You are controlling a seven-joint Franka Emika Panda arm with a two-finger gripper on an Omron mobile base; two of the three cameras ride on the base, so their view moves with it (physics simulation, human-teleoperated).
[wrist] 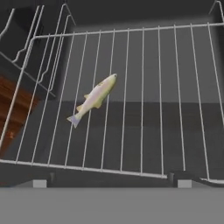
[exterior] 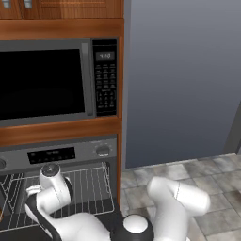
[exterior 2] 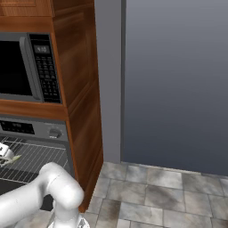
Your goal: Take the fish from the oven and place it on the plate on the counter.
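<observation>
The small pale cream fish (wrist: 93,99) lies flat on the thin wire rack (wrist: 144,109) inside the grey steel oven (exterior: 70,155). It rests slanted across the wires, left of the middle of the rack, with nothing else touching it. In the right base view the fish (exterior 2: 11,159) shows as a little pale sliver on the rack, just beside the gripper (exterior 2: 3,152). The white arm (exterior: 52,188) reaches into the open oven above the rack. Whether the gripper's two fingers are apart or together cannot be told. A black-windowed microwave (exterior: 47,82) sits in the brown wood above the oven.
</observation>
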